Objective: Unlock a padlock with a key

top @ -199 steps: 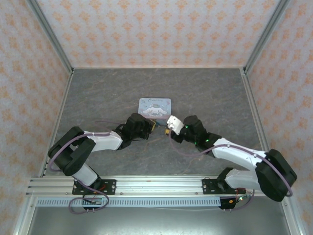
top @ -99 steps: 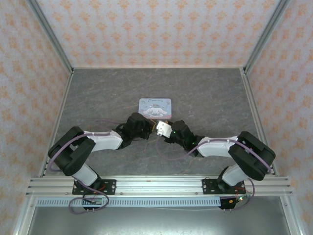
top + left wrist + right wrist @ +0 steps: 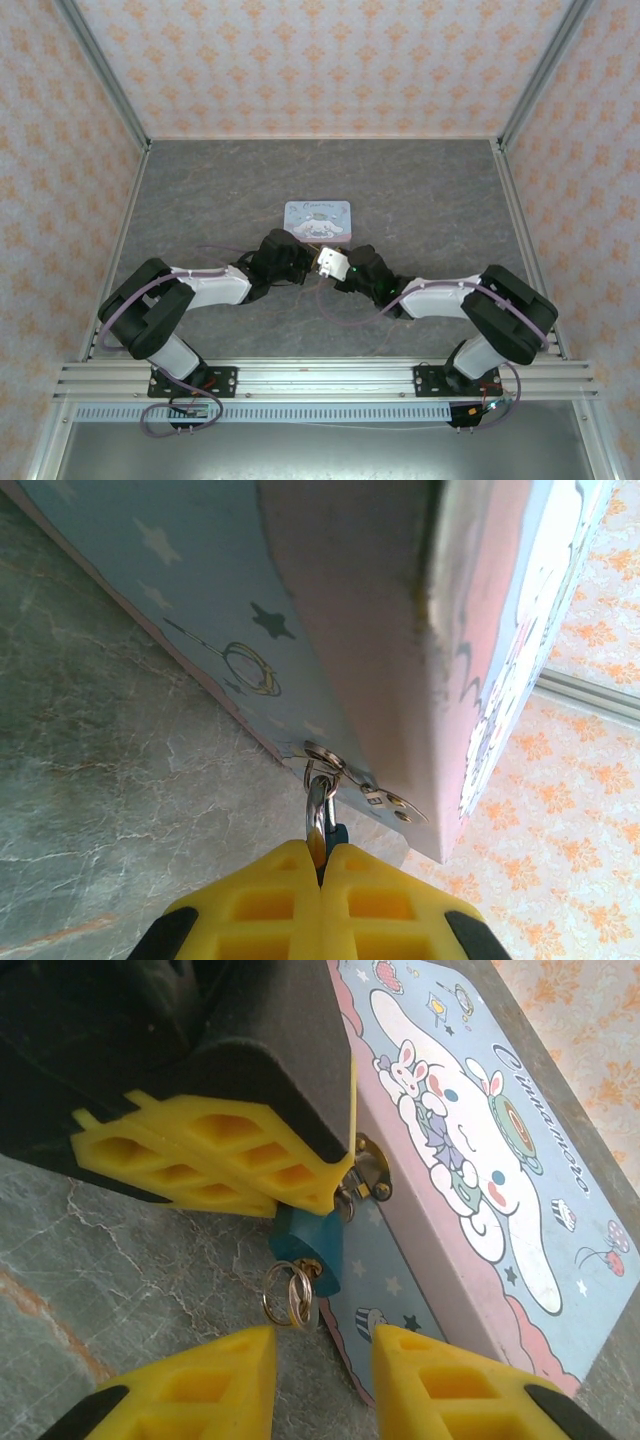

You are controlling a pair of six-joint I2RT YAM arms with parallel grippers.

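The teal-blue padlock (image 3: 308, 1240) hangs by its silver shackle (image 3: 318, 805) from the hasp (image 3: 345, 770) on the pale-blue tin's front. My left gripper (image 3: 322, 855) is shut on the padlock, and its yellow fingers (image 3: 210, 1155) cover the top of the lock body. The key's small brass end (image 3: 310, 1265) sticks out of the padlock's underside, with a split ring (image 3: 290, 1295) dangling from it. My right gripper (image 3: 322, 1350) is open just below the ring, one finger on either side, touching nothing. In the top view the left gripper (image 3: 306, 261) and right gripper (image 3: 328, 266) meet in front of the tin.
The pale-blue tin with the white cartoon dog (image 3: 317, 218) lies lid-up on the grey marbled table (image 3: 220, 190), right behind both grippers. Patterned walls enclose the table on three sides. A metal rail (image 3: 320, 378) runs along the near edge.
My right arm has swung left and brought its open gripper up to the padlock. The left gripper has stayed put, holding the lock.
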